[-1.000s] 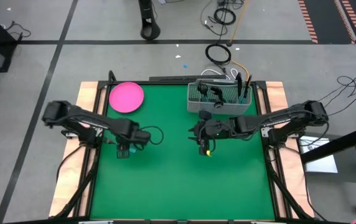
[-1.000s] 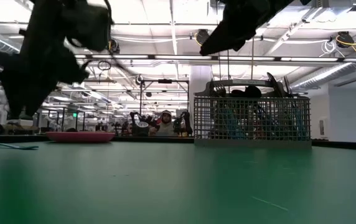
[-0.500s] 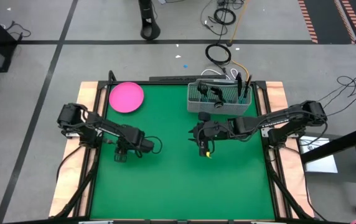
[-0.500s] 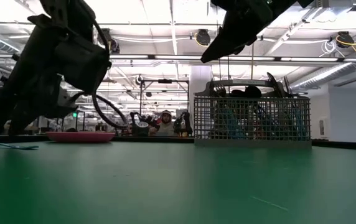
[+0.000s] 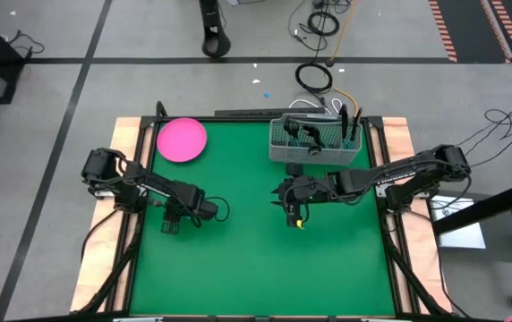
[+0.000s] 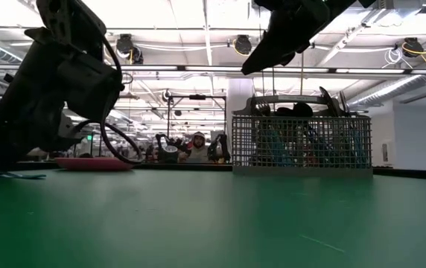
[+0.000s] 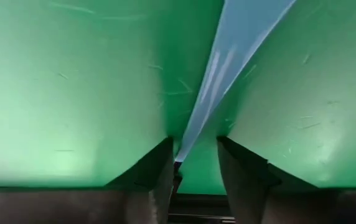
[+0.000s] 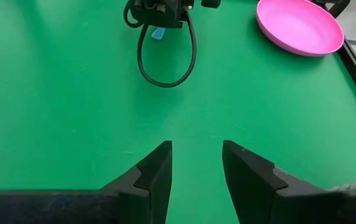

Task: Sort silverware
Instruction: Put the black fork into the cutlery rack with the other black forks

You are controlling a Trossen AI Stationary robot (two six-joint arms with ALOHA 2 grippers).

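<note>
My left gripper [image 5: 171, 225] is down at the green table's left half, open. A light blue silverware handle [image 7: 228, 56] lies flat on the mat, and its narrow end runs in between the two fingers [image 7: 159, 171]. The piece's head is hidden. The low view shows the same piece [image 6: 16, 176] lying on the table beside the left arm. My right gripper [image 5: 294, 215] hovers open and empty over the table's middle, in front of the gray wire mesh basket [image 5: 314, 141]. That basket holds several pieces of silverware standing upright.
The round pink plate [image 5: 182, 139] sits at the far left corner of the mat, also seen as the pink plate [image 8: 299, 25] in the right wrist view. The basket [image 6: 301, 143] stands at the far edge, right of centre. Bare green mat [image 5: 256, 268] fills the near half.
My left gripper has come down toward the table and a little toward the near edge, ending low over the light blue piece. The left arm's elbow has swung inward. The right arm has barely moved.
</note>
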